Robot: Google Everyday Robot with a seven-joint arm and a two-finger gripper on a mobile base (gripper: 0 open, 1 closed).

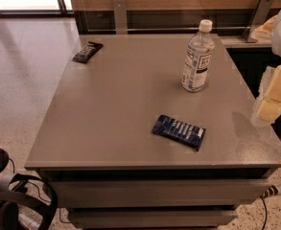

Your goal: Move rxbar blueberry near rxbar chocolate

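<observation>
Grey table (106, 109) with open top between the bars, gripper (273, 99) just off the right edge, open or closed impossible to tell, bottle (196, 61) upright back right, blue bar (179, 132) near front edge, chocolate bar (87, 51) at back-left corner, well apart.

Gripper (273, 99) at table (106, 128) right edge

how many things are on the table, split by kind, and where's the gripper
snack bars: 2, the rxbar blueberry and the rxbar chocolate
bottles: 1, the clear water bottle
total: 3 on the table
The gripper is at the right edge of the view, over the table's right side, touching none of them.
</observation>
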